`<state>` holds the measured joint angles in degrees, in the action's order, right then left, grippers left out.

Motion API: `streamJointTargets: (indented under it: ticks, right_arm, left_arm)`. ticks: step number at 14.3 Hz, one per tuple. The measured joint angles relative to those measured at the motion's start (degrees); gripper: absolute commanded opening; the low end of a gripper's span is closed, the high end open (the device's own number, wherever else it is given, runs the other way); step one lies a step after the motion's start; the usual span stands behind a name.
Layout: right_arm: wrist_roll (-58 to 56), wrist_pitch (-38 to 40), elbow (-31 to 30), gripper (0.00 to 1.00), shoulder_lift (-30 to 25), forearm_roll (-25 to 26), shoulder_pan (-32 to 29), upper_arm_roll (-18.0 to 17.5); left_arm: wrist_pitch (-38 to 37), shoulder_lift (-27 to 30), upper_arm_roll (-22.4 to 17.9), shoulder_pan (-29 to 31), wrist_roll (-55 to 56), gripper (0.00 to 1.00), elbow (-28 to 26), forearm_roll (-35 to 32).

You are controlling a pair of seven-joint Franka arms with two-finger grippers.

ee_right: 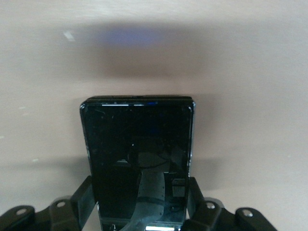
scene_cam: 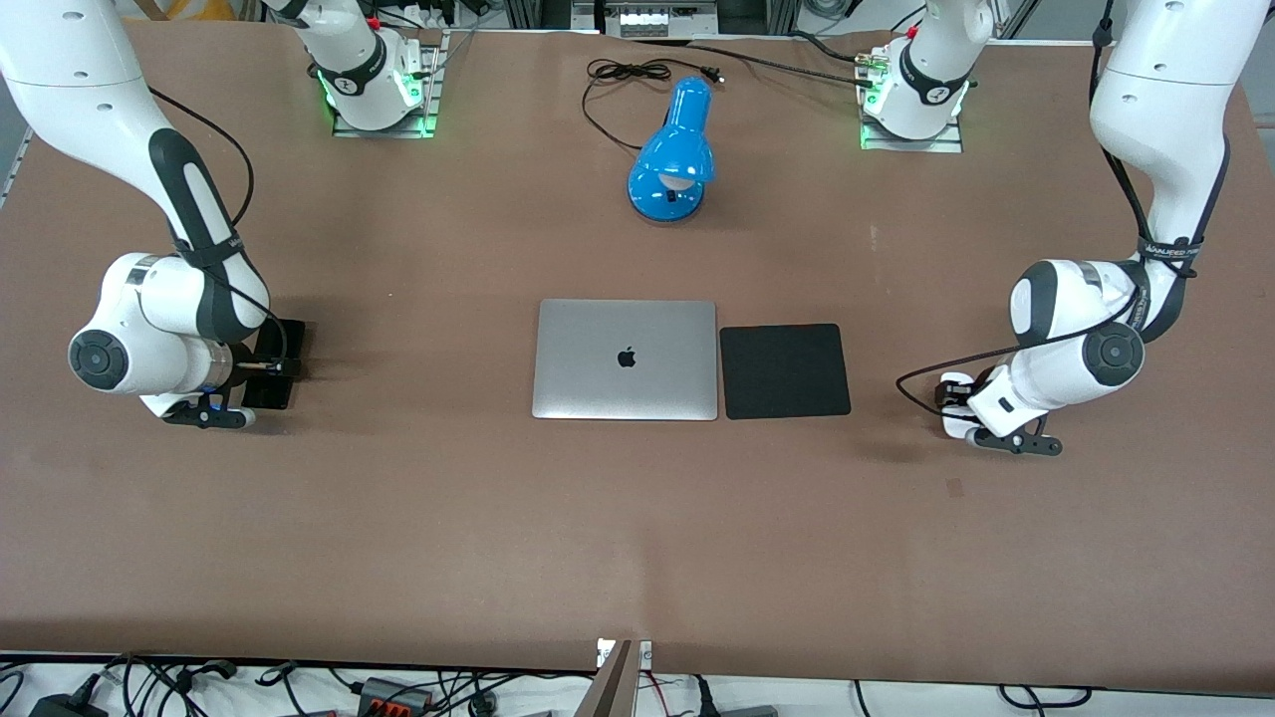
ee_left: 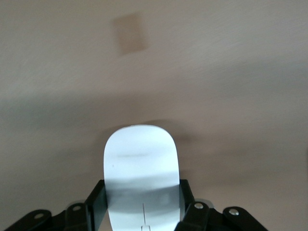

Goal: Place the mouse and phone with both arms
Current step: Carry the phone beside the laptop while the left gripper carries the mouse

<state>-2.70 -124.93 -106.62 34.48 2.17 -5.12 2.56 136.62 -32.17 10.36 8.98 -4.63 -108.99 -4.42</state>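
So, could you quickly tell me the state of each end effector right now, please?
Left end effector: closed on the mouse.
Right end effector: closed on the phone.

Counting up now: two white arms (scene_cam: 169, 249) (scene_cam: 1146, 199) on one brown table (scene_cam: 637, 528), each ending in one black gripper, so two grippers, the left gripper (ee_left: 143, 211) and the right gripper (ee_right: 140, 211). One white mouse (ee_left: 142, 163), one black phone (ee_right: 139, 149). In the middle, one silver laptop (scene_cam: 626, 358), one black mat (scene_cam: 784, 370), one blue lamp (scene_cam: 675, 154) with one black cord (scene_cam: 623, 75).
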Motion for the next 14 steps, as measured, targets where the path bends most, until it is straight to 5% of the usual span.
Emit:
streamJointTargets:
  ticks: [6, 14]
  right_arm:
    - [4.3, 2.4, 3.5, 0.18, -2.0, -0.2, 0.8, -8.7]
    - [20.1, 2.2, 7.1, 0.18, 0.8, -0.3, 12.7, -11.3]
  left_arm:
    - [-4.2, 1.6, 10.7, -1.7, 7.2, 0.24, 1.7, 0.0]
    - [-4.0, -1.6, 11.3, -12.5, 20.7, 0.24, 2.9, 0.0]
